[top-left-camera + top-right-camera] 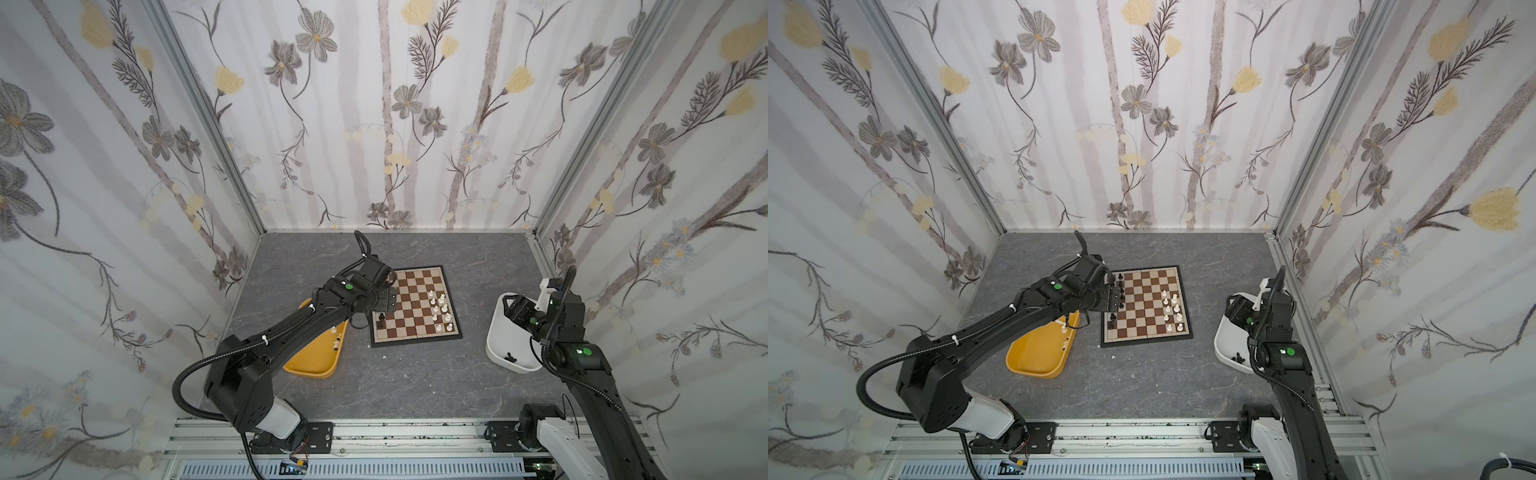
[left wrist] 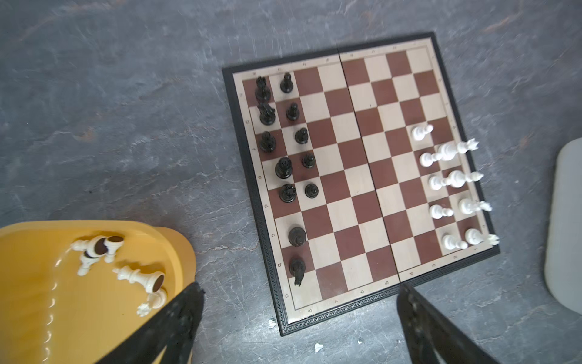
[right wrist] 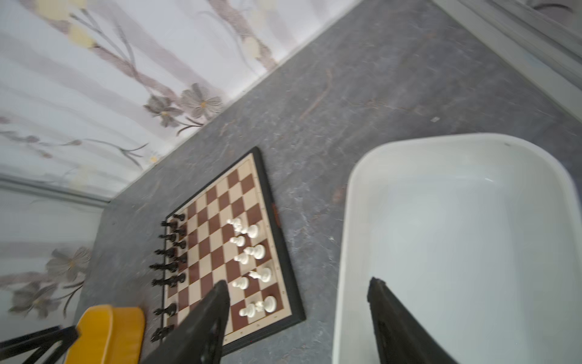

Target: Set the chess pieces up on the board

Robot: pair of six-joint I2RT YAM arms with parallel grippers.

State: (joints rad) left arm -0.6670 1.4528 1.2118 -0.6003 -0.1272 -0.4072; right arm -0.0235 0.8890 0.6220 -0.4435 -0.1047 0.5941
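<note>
Only the left wrist view reads b, c, d edging the board (image 2: 346, 176); left gripper (image 2: 299, 285), right gripper (image 3: 297, 280) both spread, empty.

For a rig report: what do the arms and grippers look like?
Both the left arm and right arm are black with a white segment near the base, a ribbed cable hose alongside and a round green mark. The left gripper and right gripper have flat black tapering fingers.
</note>
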